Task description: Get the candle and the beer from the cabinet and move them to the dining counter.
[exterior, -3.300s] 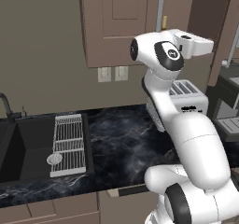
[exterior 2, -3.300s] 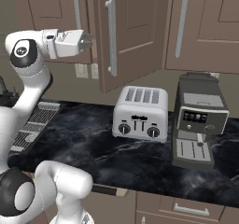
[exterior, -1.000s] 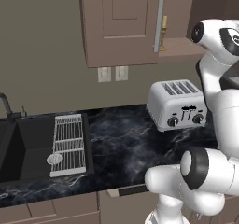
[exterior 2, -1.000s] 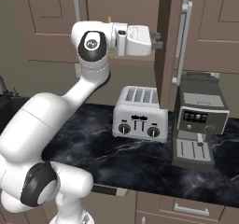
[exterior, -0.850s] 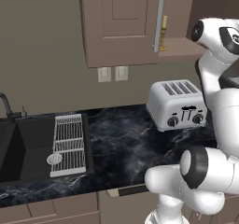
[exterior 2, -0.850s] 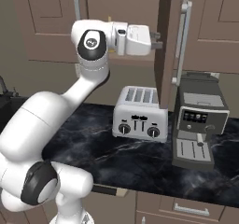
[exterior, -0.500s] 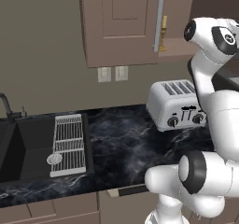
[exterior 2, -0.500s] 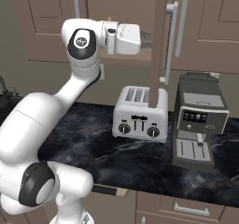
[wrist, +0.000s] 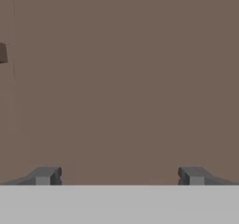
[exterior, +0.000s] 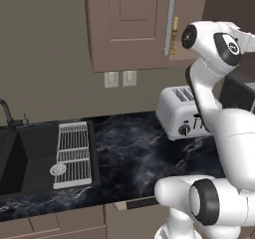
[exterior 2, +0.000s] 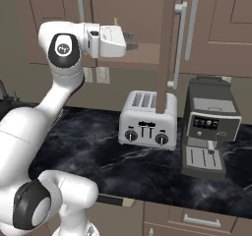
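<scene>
Your gripper [exterior 2: 134, 39] is spread wide, holding nothing — facing the cabinet [exterior 2: 147, 14] shelf, open door [exterior 2: 167, 48] edge-on just beside it. Candle [exterior: 174, 36] stands inside by the handle [exterior: 169, 24]; toaster [exterior 2: 147, 119] below.

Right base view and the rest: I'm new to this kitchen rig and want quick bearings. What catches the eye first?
The big white arm dominates, its open gripper raised to the cabinet, where one door stands swung out edge-on above the toaster. Beside the cabinet's silver handle, the slender golden candle peeks out. On the black marbled counter sits a coffee machine, right of the toaster.
</scene>
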Controlling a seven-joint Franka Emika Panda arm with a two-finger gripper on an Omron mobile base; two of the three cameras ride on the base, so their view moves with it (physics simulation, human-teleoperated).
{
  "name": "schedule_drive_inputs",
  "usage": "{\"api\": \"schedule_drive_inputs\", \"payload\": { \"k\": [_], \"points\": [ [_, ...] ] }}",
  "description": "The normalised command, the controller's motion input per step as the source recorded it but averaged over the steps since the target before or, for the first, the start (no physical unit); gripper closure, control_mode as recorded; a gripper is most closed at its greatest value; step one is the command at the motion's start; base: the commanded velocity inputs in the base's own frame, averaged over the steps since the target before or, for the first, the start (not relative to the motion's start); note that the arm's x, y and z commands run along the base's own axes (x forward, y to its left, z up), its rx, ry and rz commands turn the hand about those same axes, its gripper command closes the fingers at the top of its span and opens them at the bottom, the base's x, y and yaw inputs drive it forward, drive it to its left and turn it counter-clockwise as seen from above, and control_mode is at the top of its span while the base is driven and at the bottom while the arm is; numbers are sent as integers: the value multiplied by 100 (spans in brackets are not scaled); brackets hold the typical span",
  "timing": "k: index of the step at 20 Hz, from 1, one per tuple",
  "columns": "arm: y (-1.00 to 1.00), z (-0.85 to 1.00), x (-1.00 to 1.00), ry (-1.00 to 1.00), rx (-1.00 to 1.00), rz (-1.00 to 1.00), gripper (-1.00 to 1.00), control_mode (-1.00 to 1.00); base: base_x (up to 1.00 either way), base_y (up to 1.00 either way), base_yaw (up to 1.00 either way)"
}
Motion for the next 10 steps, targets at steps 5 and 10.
{"api": "schedule_drive_inputs", "payload": {
  "k": [5,10],
  "points": [
    [67,0,-2,0,0,20,-100,-100,0,0,0],
    [65,0,-2,3,0,22,-100,-100,0,0,0]
  ]
}}
